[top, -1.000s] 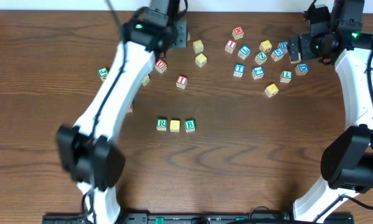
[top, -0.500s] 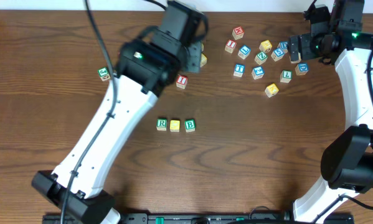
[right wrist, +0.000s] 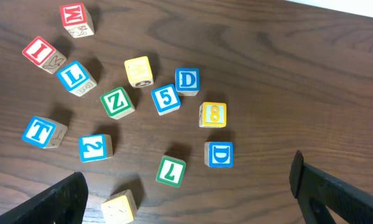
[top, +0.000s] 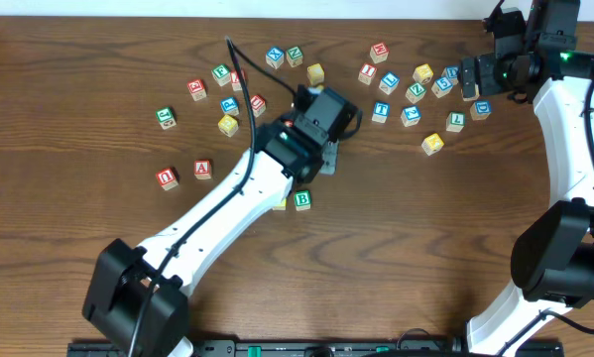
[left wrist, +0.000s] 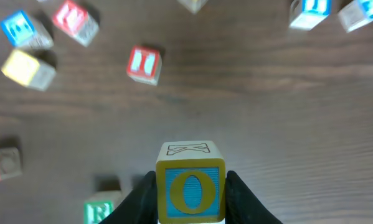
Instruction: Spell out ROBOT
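Observation:
My left gripper (left wrist: 190,194) is shut on a yellow cube (left wrist: 190,185) whose facing side shows a yellow O on blue. It holds the cube above the table. In the overhead view this gripper (top: 326,157) hangs just behind the row, and its arm hides the R and most of the yellow cube. The green B cube (top: 302,199) shows. The green R cube (left wrist: 99,210) lies low and left in the left wrist view. The blue T cube (top: 381,110) lies at the back right and also shows in the right wrist view (right wrist: 42,132). My right gripper (top: 467,77) is open and empty above that cluster (right wrist: 189,205).
Loose cubes lie at the back left, among them a red A (top: 202,169) and a red U (top: 167,178). A red I (left wrist: 142,64) lies ahead of the left gripper. More cubes crowd the back right, such as a green Z (right wrist: 117,102) and a yellow cube (right wrist: 119,207).
My left arm has swung from the back of the table toward the front centre with the cube in its jaws. It now covers the R and yellow cubes. The right arm has not moved.

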You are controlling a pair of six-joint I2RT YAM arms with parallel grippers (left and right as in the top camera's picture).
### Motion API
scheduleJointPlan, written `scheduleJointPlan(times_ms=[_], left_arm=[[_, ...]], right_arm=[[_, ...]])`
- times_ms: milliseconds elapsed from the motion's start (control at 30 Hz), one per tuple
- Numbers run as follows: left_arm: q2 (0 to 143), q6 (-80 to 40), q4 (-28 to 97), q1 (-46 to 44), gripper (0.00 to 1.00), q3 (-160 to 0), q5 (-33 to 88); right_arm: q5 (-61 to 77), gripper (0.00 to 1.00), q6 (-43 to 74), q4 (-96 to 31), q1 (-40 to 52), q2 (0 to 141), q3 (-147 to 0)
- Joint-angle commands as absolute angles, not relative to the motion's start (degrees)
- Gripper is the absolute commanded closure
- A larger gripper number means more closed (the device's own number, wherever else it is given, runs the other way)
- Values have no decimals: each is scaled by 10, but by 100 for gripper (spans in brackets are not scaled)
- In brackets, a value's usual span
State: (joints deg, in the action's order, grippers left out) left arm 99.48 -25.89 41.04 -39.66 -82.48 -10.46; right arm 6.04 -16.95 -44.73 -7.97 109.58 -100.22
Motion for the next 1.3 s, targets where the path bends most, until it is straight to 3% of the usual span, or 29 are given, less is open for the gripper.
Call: scheduleJointPlan(times_ms=[0, 367, 1267], left_arm=[[997, -310, 403, -406, 79, -805, -107], [997, -385, 401, -451, 80, -797, -108], [999, -387, 318, -461, 80, -687, -72]], right_arm=[[66, 1, -161, -447, -78, 1096, -1010], [66, 1, -161, -447, -78, 1096, -1010], [66, 1, -161, -447, -78, 1096, -1010]])
